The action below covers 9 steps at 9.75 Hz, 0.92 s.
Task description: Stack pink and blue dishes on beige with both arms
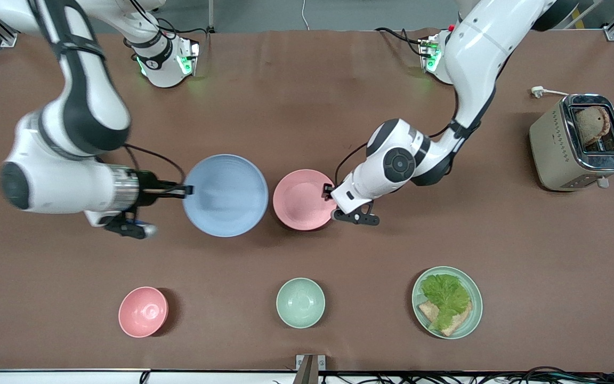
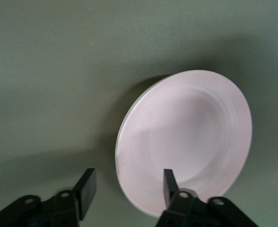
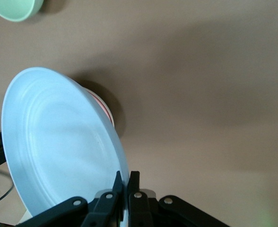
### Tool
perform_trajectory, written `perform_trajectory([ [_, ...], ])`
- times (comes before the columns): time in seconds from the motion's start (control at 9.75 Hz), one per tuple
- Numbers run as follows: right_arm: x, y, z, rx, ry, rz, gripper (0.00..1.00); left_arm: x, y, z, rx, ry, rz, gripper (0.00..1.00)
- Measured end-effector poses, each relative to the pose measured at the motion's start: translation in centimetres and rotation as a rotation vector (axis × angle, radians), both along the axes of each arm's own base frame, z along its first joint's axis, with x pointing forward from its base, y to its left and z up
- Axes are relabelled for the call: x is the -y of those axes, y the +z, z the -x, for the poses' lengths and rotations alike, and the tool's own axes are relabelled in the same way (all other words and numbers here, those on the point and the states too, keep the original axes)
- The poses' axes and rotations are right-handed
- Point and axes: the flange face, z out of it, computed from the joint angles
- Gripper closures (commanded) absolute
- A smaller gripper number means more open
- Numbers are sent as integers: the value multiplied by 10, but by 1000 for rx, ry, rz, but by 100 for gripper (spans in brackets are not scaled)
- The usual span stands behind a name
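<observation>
My right gripper (image 1: 186, 189) (image 3: 126, 182) is shut on the rim of the light blue plate (image 1: 225, 194) (image 3: 58, 146). It holds the plate tilted above the table, toward the right arm's end. Beside it, at mid-table, lies the pink plate (image 1: 301, 198) (image 2: 186, 137). A sliver of the pink plate's rim (image 3: 106, 109) shows under the blue plate in the right wrist view. My left gripper (image 1: 330, 196) (image 2: 127, 189) is open, one finger over the pink plate and one outside its rim. A beige plate is just in view under the pink plate.
Nearer the front camera stand a small pink bowl (image 1: 143, 312), a pale green bowl (image 1: 300, 302) (image 3: 13, 8) and a green plate with lettuce and bread (image 1: 447, 302). A toaster (image 1: 579, 141) holding bread sits toward the left arm's end.
</observation>
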Motion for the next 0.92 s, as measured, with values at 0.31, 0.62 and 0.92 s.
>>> perform_trajectory([
  [0.31, -75, -64, 38, 63, -19, -13, 98, -105, 151, -19, 22, 72, -120, 0],
  [0.62, -143, -108, 80, 140, -39, -30, 98, -233, 244, -24, 128, 140, -257, 0],
  [0.92, -164, -159, 104, 187, -60, -28, 98, -294, 301, -9, 194, 139, -337, 0],
])
